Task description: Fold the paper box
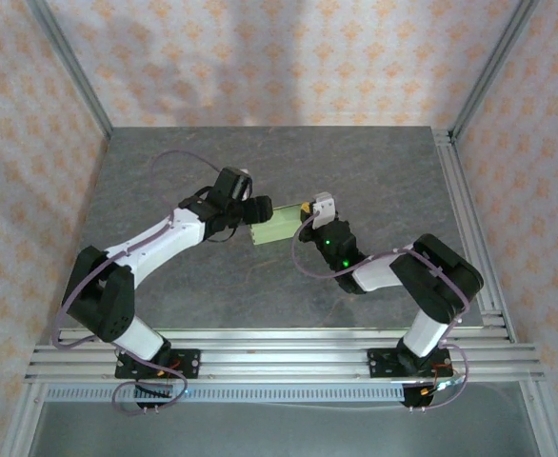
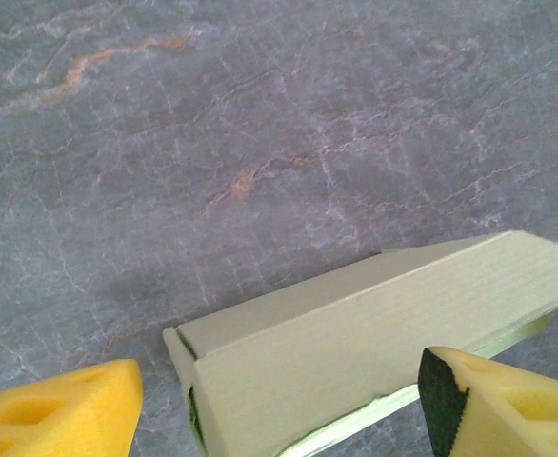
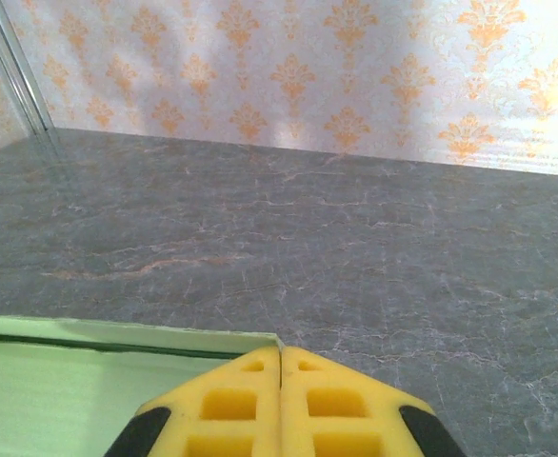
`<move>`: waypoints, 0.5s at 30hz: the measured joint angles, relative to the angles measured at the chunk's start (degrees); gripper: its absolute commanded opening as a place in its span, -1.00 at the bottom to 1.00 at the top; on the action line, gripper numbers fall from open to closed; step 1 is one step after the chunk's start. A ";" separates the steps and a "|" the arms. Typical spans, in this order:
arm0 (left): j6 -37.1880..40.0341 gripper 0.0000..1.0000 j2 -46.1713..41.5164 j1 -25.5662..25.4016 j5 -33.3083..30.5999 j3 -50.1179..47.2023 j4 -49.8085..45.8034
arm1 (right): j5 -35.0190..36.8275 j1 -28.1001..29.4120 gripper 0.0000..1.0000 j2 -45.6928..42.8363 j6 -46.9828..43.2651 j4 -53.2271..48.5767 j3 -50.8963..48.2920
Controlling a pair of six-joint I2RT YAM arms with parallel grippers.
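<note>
- The left hand (image 2: 279, 381) stands spread: its yellow fingers (image 2: 55, 409) sit far apart in the bottom corners of the left wrist view, with the paper box (image 2: 355, 333) lying between them.
- The pad on the left of that view is clear of the box's end. The other pad overlaps the box's lower edge, and I cannot tell whether they touch.
- The right hand (image 3: 279, 352) is pressed together, its two yellow pads meeting along a thin upright seam.
- Its tips sit right at a corner of the paper box (image 3: 69, 390). Whether any card is nipped in the seam cannot be told.
- From above, the paper box (image 1: 277, 224) is a pale green, long flat shape near the middle of the bench (image 1: 260, 162). The left hand (image 1: 257, 209) is at its left end and the right hand (image 1: 308, 208) at its right end.
- The bench is grey and marbled, with orange-patterned walls (image 3: 260, 67) behind it.
</note>
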 measured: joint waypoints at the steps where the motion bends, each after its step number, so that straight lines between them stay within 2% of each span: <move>1: -0.70 0.54 0.00 0.00 0.11 -0.76 0.52 | 0.11 0.02 -1.00 0.15 -0.04 0.02 0.00; 12: -4.42 0.52 0.00 0.00 0.96 -4.87 4.42 | 0.37 0.22 -0.99 2.12 0.00 0.00 0.00; 15: -4.90 0.43 0.02 0.00 1.16 -5.33 5.11 | 0.35 0.22 -0.88 2.12 0.00 -0.20 0.00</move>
